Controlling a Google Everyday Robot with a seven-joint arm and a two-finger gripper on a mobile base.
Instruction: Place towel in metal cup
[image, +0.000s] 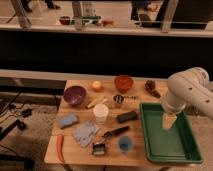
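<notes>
The towel, a wrinkled light grey-blue cloth, lies flat on the wooden table toward its front left. The metal cup, small and shiny with a dark inside, stands upright near the table's middle, behind and to the right of the white cup. My gripper hangs from the white arm at the right, over the green tray, well to the right of both towel and metal cup. Its tan fingers point down, open, with nothing between them.
A blue sponge lies left of the towel, a red pepper at the front left edge. A purple bowl, an orange bowl, a dark block, a brush and a blue cup crowd the table.
</notes>
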